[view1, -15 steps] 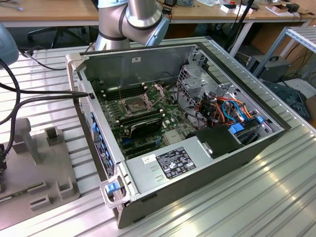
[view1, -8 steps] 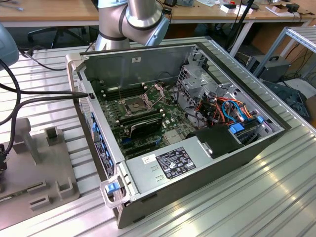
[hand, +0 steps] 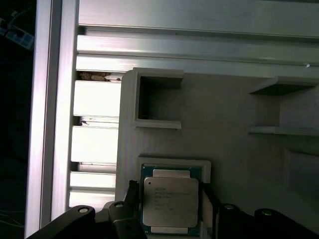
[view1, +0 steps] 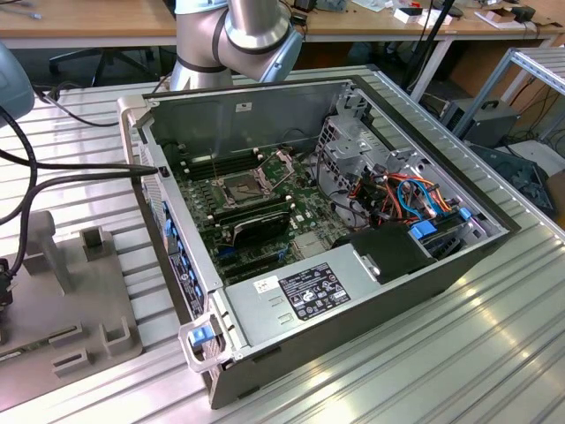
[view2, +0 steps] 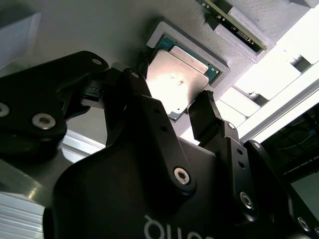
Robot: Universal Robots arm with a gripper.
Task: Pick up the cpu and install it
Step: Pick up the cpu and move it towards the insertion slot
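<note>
Early stage, pick not yet made. In both wrist views the cpu (hand: 171,201) (view2: 180,79) lies flat in the square recess of the grey holder (hand: 224,149), metal lid facing up. The gripper (view2: 172,88) is right at it, with the black fingers (view2: 202,117) spread to either side of the chip and close to its edges. The jaws look released, with no squeeze showing, and I can't tell whether either pad touches. The chip looks seated, not lifted. In the exterior view the holder (view1: 62,309) sits on the slatted table (view1: 424,380) to the exterior view's left of the open computer case (view1: 371,327). The socket (view1: 240,187) on the board inside looks empty. Grasp, carry and install are all left.
</note>
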